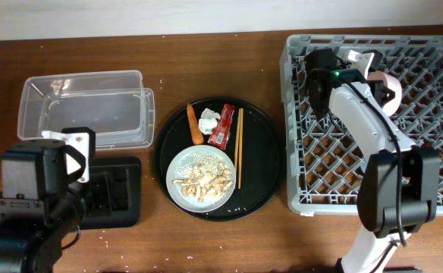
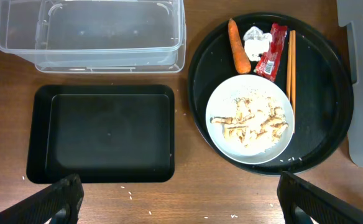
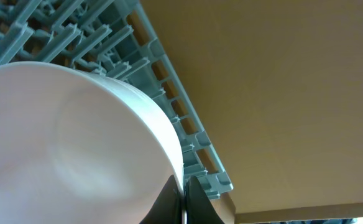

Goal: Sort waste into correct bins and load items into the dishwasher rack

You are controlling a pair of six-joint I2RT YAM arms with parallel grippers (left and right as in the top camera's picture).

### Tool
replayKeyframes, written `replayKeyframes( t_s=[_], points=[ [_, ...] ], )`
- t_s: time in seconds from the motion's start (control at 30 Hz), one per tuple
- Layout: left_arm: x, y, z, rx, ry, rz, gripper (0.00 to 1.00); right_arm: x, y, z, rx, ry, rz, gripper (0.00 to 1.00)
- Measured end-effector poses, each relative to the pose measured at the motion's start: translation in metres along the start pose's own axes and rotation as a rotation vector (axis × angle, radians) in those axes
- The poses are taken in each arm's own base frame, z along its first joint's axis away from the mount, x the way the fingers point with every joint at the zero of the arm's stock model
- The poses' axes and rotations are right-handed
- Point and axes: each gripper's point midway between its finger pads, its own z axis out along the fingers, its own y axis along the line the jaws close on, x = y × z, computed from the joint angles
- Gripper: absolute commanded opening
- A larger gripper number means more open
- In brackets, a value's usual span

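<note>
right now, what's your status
right jaws shut on white bowl over dishwasher rack. left jaws open above black rectangular tray. nothing in the way

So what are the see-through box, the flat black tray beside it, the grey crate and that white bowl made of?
Clear box: thin transparent plastic, it seems; the table shows through its walls. Black tray: matte, likely plastic, possibly coated metal. Grey crate: moulded plastic lattice of pegs. White bowl: smooth, glossy with soft highlights, ceramic or melamine; cannot tell.
</note>
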Motion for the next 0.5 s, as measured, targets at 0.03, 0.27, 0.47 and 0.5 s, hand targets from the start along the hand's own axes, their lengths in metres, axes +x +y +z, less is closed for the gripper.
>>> replayKeyframes(
  t_s=[0.03, 0.27, 0.47, 0.5],
  points=[
    [0.0, 0.0, 0.0, 0.0, 0.0, 0.0, 0.99, 0.004, 0.005, 0.002, 0.0, 0.008, -0.03, 0.04],
    [0.0, 0.0, 0.0, 0.0, 0.0, 0.0, 0.99, 0.005, 0.044, -0.063, -0.139, -0.088, -0.148, 0.57],
    [0.0, 0.0, 0.0, 0.0, -0.001, 0.0, 0.99, 0.035, 0.07, -0.116, -0.385, -0.055, -0.281, 0.68],
    [0.0, 0.0, 0.0, 0.0, 0.0, 0.0, 0.99, 0.033, 0.061, -0.133, -0.472, -0.061, -0.241, 0.68]
  ],
)
